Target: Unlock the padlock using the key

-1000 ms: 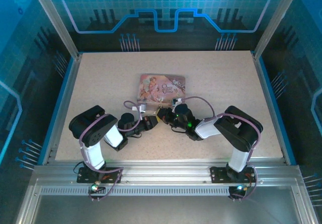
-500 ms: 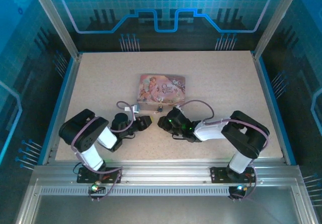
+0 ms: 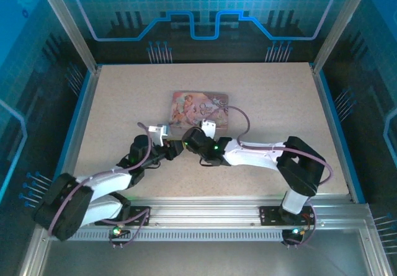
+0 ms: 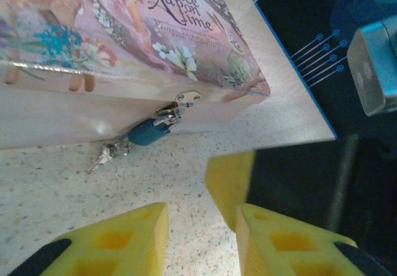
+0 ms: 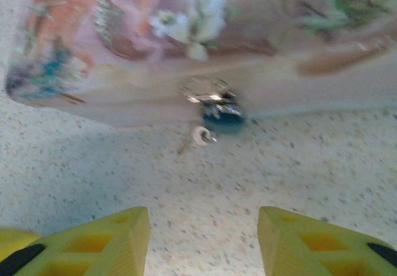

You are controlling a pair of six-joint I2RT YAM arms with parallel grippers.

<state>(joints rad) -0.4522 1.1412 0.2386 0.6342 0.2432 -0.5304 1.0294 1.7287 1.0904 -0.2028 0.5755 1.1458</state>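
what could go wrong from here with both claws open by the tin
The tiny dark-grey metal key sits in the bottom of the small blue padlock; a pinch may knock it aside.
The left claw and right claw crowd one spot and could collide.
The padlock hangs from the pink illustrated tin; a nudge may shift it.

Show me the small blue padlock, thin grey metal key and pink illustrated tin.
small blue padlock (image 4: 147, 133): left wrist view, body.
thin grey metal key (image 4: 101, 159): left wrist view, middle.
pink illustrated tin (image 4: 124, 22): left wrist view, lid.
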